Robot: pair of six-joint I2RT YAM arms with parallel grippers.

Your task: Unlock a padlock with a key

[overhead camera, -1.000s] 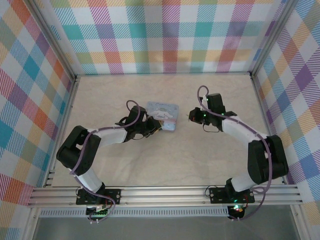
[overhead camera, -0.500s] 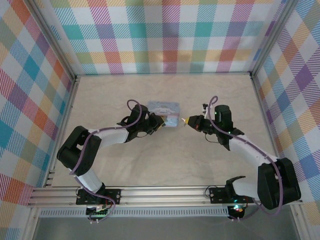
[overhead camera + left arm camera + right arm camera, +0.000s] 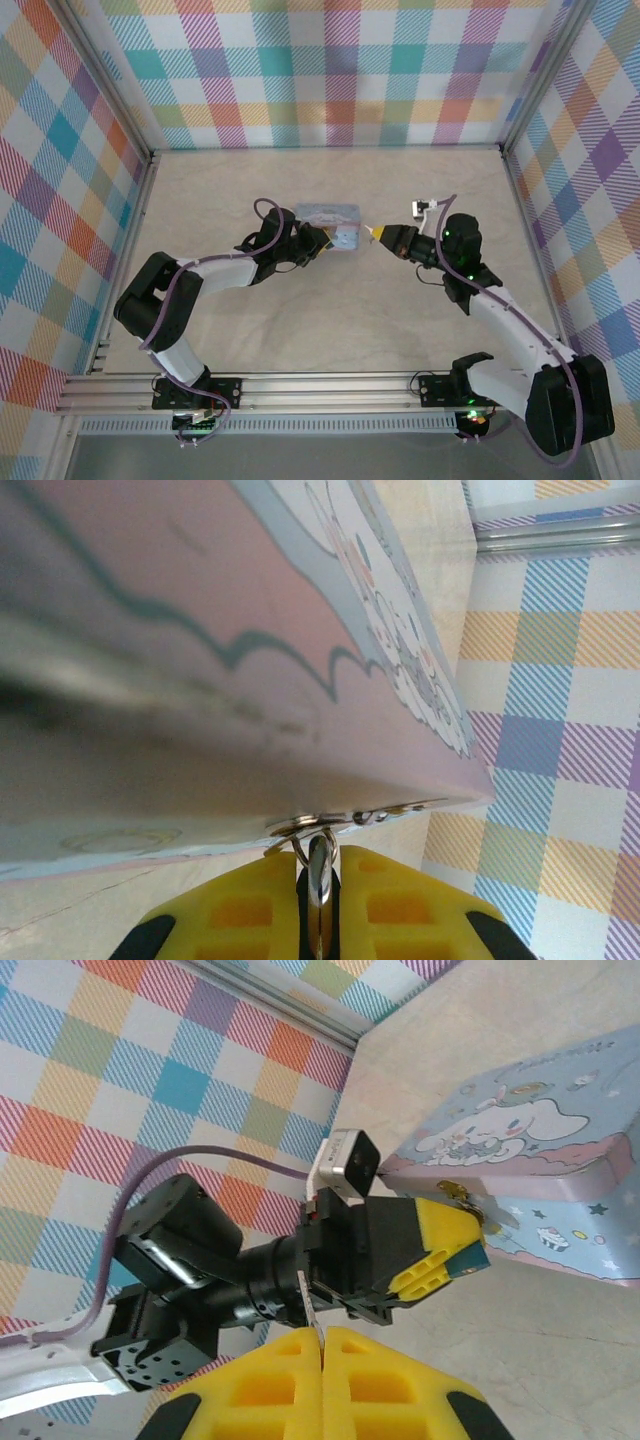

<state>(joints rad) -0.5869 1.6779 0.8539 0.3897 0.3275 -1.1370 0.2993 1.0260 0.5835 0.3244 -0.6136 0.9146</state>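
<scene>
Left hand (image 3: 318,862) is clenched on the padlock (image 3: 471,1258), silver shackle pinched between its yellow fingertips, right up against the edge of the cartoon tin (image 3: 540,1150). Right hand (image 3: 322,1345) is squeezed tight on the key (image 3: 309,1308), a thin sliver poking out, near the padlock but apart from it.

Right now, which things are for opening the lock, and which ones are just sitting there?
For the job:
- padlock, pinched in the left gripper
- key, pinched in the right gripper

Just there:
- blue cartoon tin, right beside the padlock
- table
- checked walls
</scene>
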